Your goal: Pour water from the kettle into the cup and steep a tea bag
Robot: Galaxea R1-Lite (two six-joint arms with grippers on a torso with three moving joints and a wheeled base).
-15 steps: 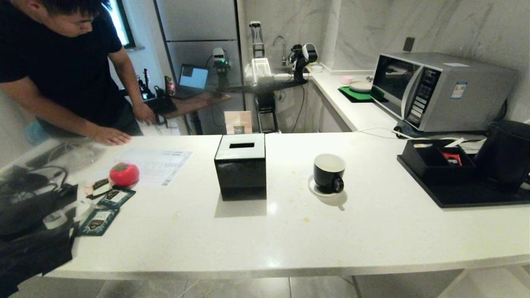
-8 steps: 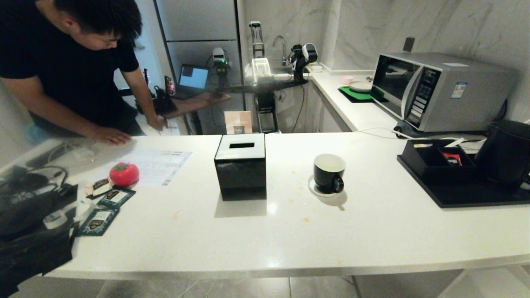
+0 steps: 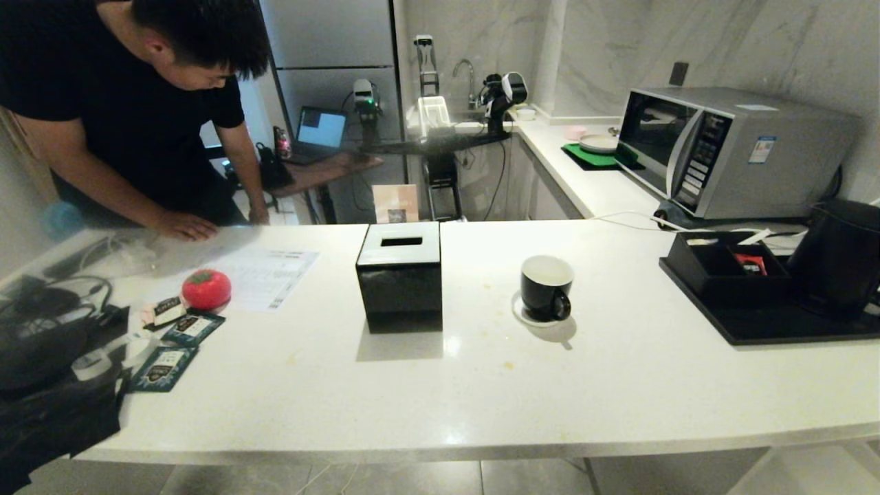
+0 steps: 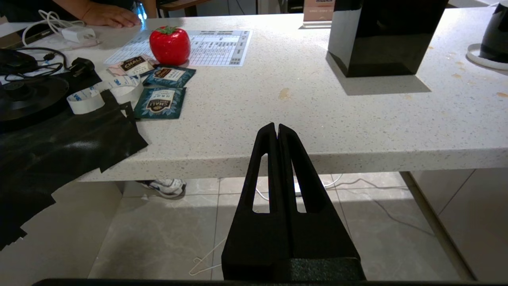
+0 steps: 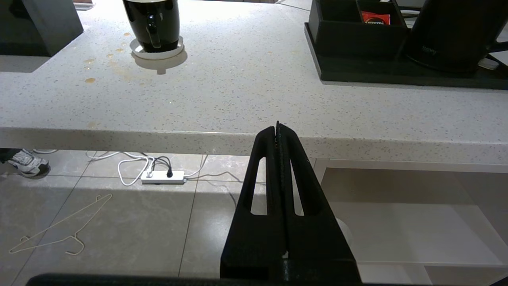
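Kettle (image 3: 840, 258) — matte black, upright on the black tray (image 3: 770, 328) at the table's (image 3: 619, 385) right end. Cup (image 3: 546, 287) on white saucer (image 3: 522, 315), mid-table, right of the black box (image 3: 400, 275). Left gripper (image 4: 276, 131), right gripper (image 5: 277, 129) — both closed, empty, above the table's near edge.

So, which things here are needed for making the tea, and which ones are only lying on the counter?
Needed:
- kettle, standing on the black tray
- cup on its saucer
- tea bag packets

Only lying about:
- black box with a slot
- red tomato-shaped thing
- printed sheet
- microwave
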